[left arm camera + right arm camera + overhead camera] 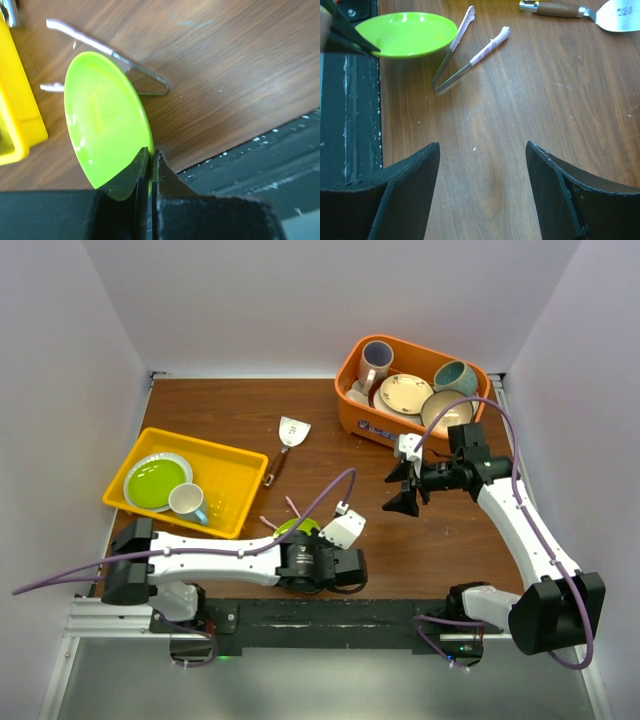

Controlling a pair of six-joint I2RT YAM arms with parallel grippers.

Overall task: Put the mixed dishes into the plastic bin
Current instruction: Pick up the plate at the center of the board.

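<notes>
My left gripper is shut on the rim of a lime-green dish near the table's front edge; in the left wrist view the dish is tilted on edge above the wood, pinched at my gripper. My right gripper is open and empty over bare wood, front-left of the orange plastic bin. The bin holds a lavender mug, a cream plate, a teal mug and a beige bowl. The right wrist view shows the lime-green dish far left.
A yellow tray at the left holds a green plate on a white one and a cream mug. A metal spatula lies mid-table. Thin pink tongs lie by the held dish. The black table edge is close.
</notes>
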